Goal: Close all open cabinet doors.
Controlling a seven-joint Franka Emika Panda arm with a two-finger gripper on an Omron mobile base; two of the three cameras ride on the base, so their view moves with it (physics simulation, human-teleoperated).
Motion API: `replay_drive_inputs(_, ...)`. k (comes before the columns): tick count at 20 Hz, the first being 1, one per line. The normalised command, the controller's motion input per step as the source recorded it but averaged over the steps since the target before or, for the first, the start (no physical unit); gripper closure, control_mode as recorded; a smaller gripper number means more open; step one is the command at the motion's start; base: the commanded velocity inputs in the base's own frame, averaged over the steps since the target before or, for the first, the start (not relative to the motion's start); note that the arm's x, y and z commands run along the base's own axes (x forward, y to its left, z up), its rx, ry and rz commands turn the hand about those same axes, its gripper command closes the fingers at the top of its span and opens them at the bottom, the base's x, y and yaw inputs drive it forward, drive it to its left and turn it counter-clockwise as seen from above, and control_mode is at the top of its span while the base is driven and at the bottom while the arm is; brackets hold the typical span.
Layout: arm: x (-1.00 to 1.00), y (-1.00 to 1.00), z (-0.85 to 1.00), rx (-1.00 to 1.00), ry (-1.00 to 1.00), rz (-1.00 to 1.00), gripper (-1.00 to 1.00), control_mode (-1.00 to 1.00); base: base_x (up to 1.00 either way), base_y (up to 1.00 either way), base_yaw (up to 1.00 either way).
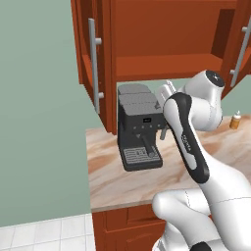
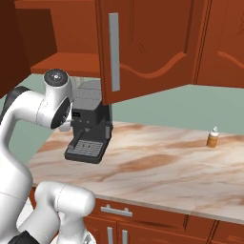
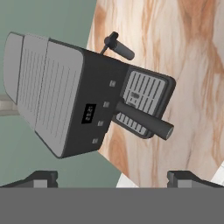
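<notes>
Reddish-brown cabinet doors (image 1: pixel 93 63) swung open | espresso machine (image 1: pixel 139 127) beneath | jaws parted

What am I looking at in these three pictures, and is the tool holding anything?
A white robot arm stands at a kitchen counter. Two pictures come from cameras on its base, behind it to the left and right; the third looks along the tool, whose tips stand apart with nothing between them. On the counter sit a dark coffee machine and a small bottle. Above, two cabinet doors stand open: one on the left, one on the right.
</notes>
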Motion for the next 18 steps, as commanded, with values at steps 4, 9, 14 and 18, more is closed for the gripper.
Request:
replay_drive_inputs(4,0.0,0.0,0.0,0.0,0.0,0.0,-1.0,1.0,0.0,0.0,0.0)
replay_drive_inputs(9,0.0,0.0,0.0,0.0,0.0,0.0,-1.0,1.0,0.0,0.0,0.0)
replay_drive_inputs(14,0.0,0.0,0.0,0.0,0.0,0.0,-1.0,1.0,0.0,0.0,0.0)
replay_drive_inputs(18,0.0,0.0,0.0,0.0,0.0,0.0,-1.0,1.0,0.0,0.0,0.0)
